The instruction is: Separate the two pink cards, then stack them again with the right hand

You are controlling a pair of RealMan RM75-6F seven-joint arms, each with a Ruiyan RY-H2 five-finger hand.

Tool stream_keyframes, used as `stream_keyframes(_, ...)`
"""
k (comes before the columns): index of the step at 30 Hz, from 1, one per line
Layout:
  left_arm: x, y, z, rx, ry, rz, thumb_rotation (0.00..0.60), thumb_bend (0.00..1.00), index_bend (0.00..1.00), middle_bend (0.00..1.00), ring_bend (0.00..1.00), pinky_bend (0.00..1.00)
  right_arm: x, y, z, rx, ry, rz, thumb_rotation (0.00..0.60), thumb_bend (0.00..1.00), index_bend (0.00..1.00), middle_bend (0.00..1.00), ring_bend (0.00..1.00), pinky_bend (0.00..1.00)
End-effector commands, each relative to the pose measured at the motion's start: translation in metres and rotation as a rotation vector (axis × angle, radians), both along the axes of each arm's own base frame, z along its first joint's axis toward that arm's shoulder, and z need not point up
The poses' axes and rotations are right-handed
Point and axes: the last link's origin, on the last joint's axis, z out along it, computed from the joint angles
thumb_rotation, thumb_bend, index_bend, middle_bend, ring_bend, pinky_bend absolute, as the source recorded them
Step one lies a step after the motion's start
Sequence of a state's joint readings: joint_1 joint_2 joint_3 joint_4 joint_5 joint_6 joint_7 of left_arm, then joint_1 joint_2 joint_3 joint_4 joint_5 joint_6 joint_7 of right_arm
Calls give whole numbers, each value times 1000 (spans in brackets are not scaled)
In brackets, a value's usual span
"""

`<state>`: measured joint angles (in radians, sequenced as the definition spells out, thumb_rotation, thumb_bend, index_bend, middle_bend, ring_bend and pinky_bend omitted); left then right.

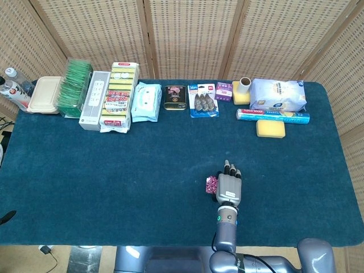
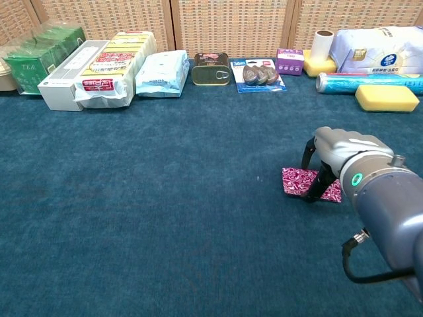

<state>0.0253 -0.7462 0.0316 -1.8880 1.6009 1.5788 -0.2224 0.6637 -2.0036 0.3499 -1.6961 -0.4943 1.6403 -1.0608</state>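
Your right hand (image 2: 330,155) sits palm-down over the pink cards (image 2: 301,181), fingers (image 2: 316,187) reaching past them and the thumb tip on the pattern; nothing is lifted, and it grips nothing — it only bears on the top surface. From the chest view the cards peek out on the hand's left side and a little beyond its thumb on the right, lying flat on the blue cloth (image 2: 165,218). In the head view only a small pink sliver (image 1: 212,184) shows just left of the hand (image 1: 230,188), the rest hidden beneath the palm.

By the look of it you're in the first step: sliding the upper card off the lower one. The left edge of the pink patch seems slightly stepped, which may mean the two have begun to part, but you cannot tell for certain whether both cards are offset or stacked square.

For the next move, keep light downward pressure through the thumb and drag sideways — enough friction to carry the top card, not so much that both travel together on the cloth. Once two separate pieces show, you'll need to get a fingertip under an edge.

Well beyond the hand, along the far edge, sit the yellow sponge (image 2: 386,97) and the tin (image 2: 211,69). Only a black fingertip of the left hand is visible, at the head view's left edge.
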Motion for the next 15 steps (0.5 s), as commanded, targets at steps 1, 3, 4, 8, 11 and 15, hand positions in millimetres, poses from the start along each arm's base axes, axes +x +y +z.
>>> stream_keyframes(1,0,0,0,0,-1,-1,600,103,0,0,0,59,-1,0,0,-1,4,-2,600,313,333,0,0,79)
stream_keyframes(3,0,0,0,1,-1,0,600,102,0,0,0,58,-1,0,1,-2,3,-5,600,313,331,0,0,78)
stream_keyframes(4,0,0,0,1,-1,0,600,102,0,0,0,58,-1,0,1,-2,1,-7,600,313,329,0,0,78)
stream_keyframes(8,0,0,0,-1,-1,-1,600,103,0,0,0,58,-1,0,2,-2,-5,-8,600,310,321,0,0,79)
stream_keyframes(11,0,0,0,0,0,-1,600,102,0,0,0,58,-1,0,2,-1,-5,-8,600,309,319,0,0,79)
stream_keyframes(15,0,0,0,1,-1,0,600,102,0,0,0,58,-1,0,2,3,-7,-7,600,309,317,0,0,78)
